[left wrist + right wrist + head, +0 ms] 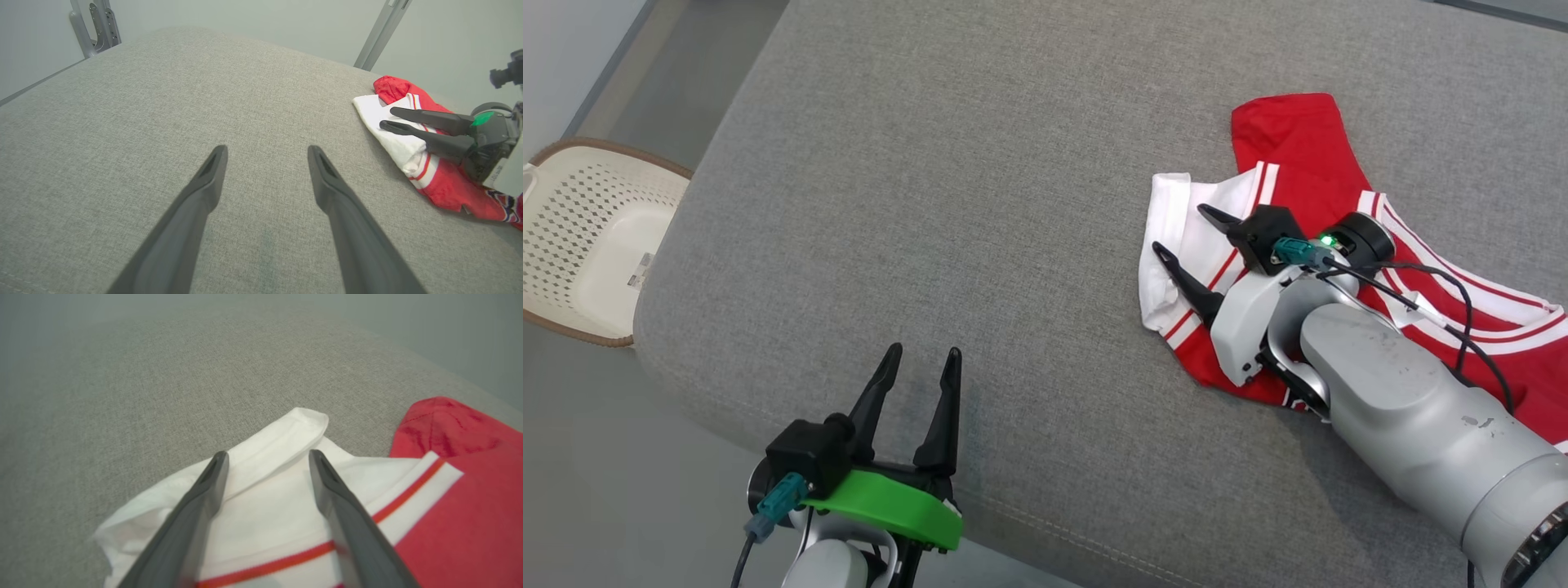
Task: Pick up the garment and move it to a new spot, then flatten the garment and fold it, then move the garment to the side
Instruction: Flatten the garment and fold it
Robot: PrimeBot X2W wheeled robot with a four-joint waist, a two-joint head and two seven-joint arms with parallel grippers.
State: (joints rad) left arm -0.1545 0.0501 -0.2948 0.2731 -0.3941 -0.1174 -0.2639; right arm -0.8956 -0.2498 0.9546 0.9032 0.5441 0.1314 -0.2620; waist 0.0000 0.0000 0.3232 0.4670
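Observation:
The garment (1290,171) is a red and white striped jersey, loosely crumpled at the right of a grey cushioned surface (980,163). My right gripper (1186,232) hovers open over the garment's white left part, fingers pointing left, nothing between them. The right wrist view has its fingers (204,498) spread above the white cloth (265,490), with red fabric to the right. My left gripper (923,356) stands open near the front edge, far left of the garment, over bare cushion. In the left wrist view the garment (412,155) lies at the right under the other gripper (386,118).
A cream perforated basket (580,237) sits on the floor left of the cushion. The cushion's left and front edges drop to a grey floor. Metal frame legs (96,24) stand beyond its far side.

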